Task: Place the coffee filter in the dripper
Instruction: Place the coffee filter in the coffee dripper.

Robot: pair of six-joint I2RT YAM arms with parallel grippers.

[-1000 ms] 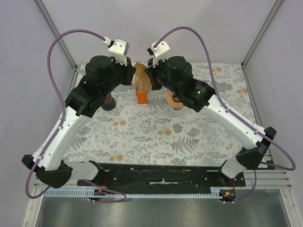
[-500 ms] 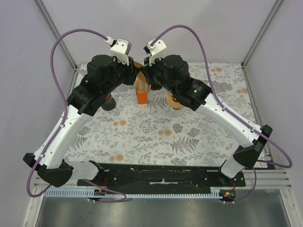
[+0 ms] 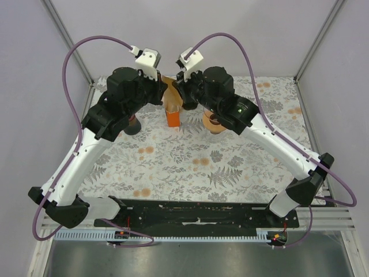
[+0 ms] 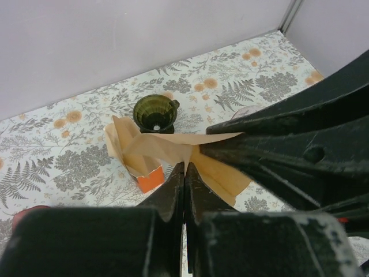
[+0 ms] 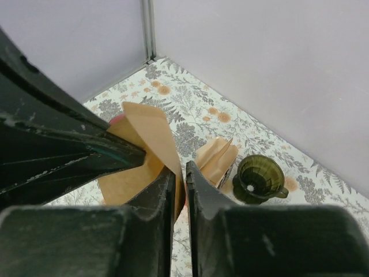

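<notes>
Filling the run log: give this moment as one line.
left gripper: shut on coffee filter | right gripper: slightly open around same filter | dripper: empty, on table | filter box: upright

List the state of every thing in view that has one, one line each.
Brown paper coffee filter: pulled up out of the box, pinched by the left gripper.
Green glass dripper: upright on the table, no filter inside.
Orange filter box: upright, open, more filters inside.
Left gripper: shut on the filter.
Right gripper: slightly open around the filter.

Dripper (image 4: 155,113) hidden behind the arms in the top view; filter box (image 3: 172,113) partly covered
</notes>
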